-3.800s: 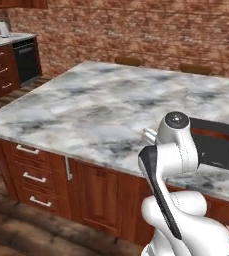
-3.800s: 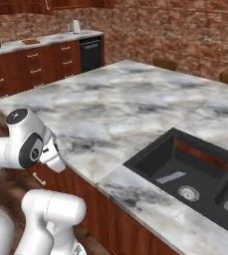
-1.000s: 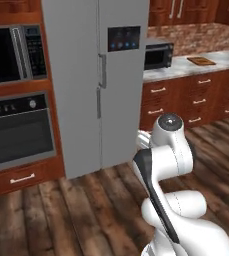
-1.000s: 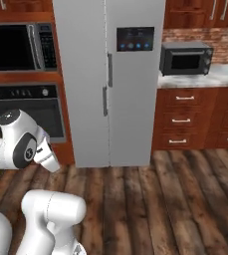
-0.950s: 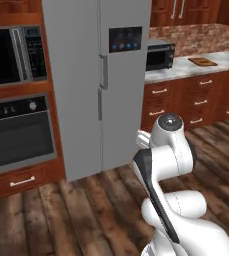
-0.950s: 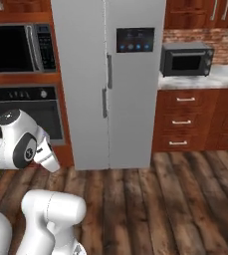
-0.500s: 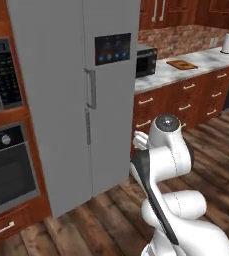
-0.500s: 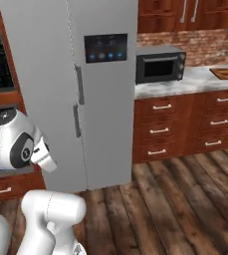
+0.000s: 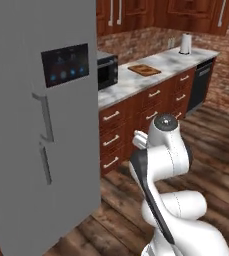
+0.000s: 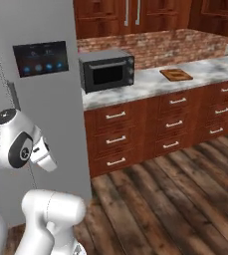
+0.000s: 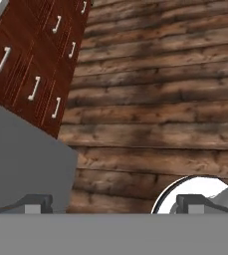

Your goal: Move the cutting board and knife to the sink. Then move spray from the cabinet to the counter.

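The cutting board (image 9: 144, 69) (image 10: 175, 74) lies flat on the marble counter (image 9: 168, 61) (image 10: 140, 84), right of a black microwave (image 9: 107, 69) (image 10: 107, 69). No knife can be made out on or near it at this distance. The sink and the spray are out of view. Closed wooden cabinet doors (image 9: 115, 10) (image 10: 131, 14) hang above the counter. My arm is folded close over the base, far from the counter. My gripper (image 11: 114, 203) is open with nothing between its fingers and points down at the wooden floor.
A tall grey fridge (image 9: 36, 125) (image 10: 31, 74) stands close on the left. Reddish drawers (image 9: 136, 125) (image 10: 135, 129) run under the counter. A white paper-towel roll (image 9: 185, 43) stands at the counter's far end above a black dishwasher (image 9: 200, 85). Wooden floor (image 10: 175, 199) lies ahead.
The whole picture has swung because the base moved: the ovens have left the view, the fridge slid left, and the counter with microwave and cutting board came nearer. The arm kept its folded pose.
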